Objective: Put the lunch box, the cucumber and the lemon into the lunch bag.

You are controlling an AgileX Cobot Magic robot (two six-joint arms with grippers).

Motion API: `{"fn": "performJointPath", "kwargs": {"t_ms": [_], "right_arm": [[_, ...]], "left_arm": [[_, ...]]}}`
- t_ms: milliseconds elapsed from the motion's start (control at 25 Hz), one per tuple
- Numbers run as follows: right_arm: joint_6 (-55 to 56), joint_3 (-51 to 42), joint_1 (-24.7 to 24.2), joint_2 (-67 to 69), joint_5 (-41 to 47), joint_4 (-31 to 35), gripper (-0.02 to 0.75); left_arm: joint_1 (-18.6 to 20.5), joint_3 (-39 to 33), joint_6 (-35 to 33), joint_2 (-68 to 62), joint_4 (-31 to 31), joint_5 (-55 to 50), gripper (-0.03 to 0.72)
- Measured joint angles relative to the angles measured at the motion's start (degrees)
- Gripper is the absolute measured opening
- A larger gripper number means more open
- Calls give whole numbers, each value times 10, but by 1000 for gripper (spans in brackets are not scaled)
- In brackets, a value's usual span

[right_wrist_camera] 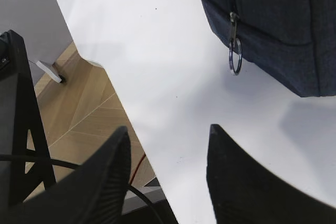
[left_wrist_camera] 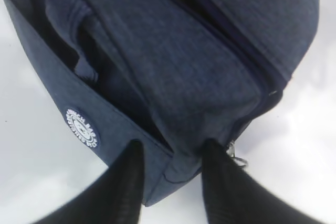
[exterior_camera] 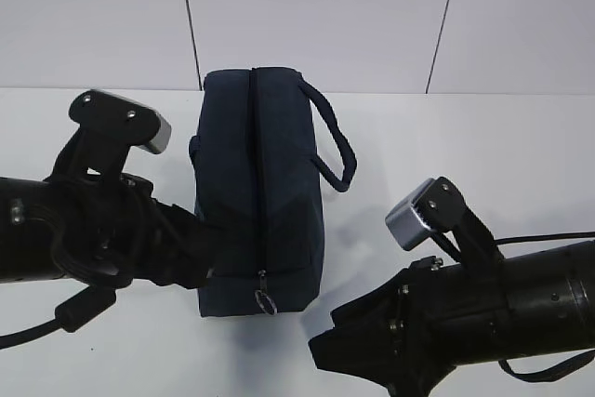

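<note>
Lunch bag [exterior_camera: 260, 192] upright on white surface [exterior_camera: 483, 146], zipper open, ring pull [right_wrist_camera: 234, 56] hanging. Left gripper [left_wrist_camera: 170, 153] fingers apart, straddling bag's upper edge. Right gripper [right_wrist_camera: 168, 145] fingers apart, empty, near bag.

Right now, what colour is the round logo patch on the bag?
White, on the dark navy bag; the patch shows best in the left wrist view.

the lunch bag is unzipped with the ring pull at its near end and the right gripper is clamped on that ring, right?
Not quite: the right gripper is open and apart from the ring pull, over bare table, as the right wrist view shows. The lunch bag is unzipped, its pull at the near end.
</note>
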State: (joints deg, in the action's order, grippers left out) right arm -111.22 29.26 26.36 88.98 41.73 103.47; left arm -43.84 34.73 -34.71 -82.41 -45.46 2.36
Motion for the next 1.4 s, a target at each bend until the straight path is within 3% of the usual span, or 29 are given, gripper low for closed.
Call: {"fn": "performJointPath", "kwargs": {"t_ms": [160,280,840,1080,1400], "right_arm": [[0,0,0,0,0,0,380],[0,0,0,0,0,0,380],[-1,0,0,0,5,0,377],[-85,0,0,0,5,0,375],[-109,13,0,6,5,0,371]], "left_arm": [[0,1,0,0,1,0,131],[0,1,0,0,2,1,65],[0,8,0,0,2,-1,21],[0,9,0,3,0,-24,8],[0,53,0,16,-10,-87,6]]}}
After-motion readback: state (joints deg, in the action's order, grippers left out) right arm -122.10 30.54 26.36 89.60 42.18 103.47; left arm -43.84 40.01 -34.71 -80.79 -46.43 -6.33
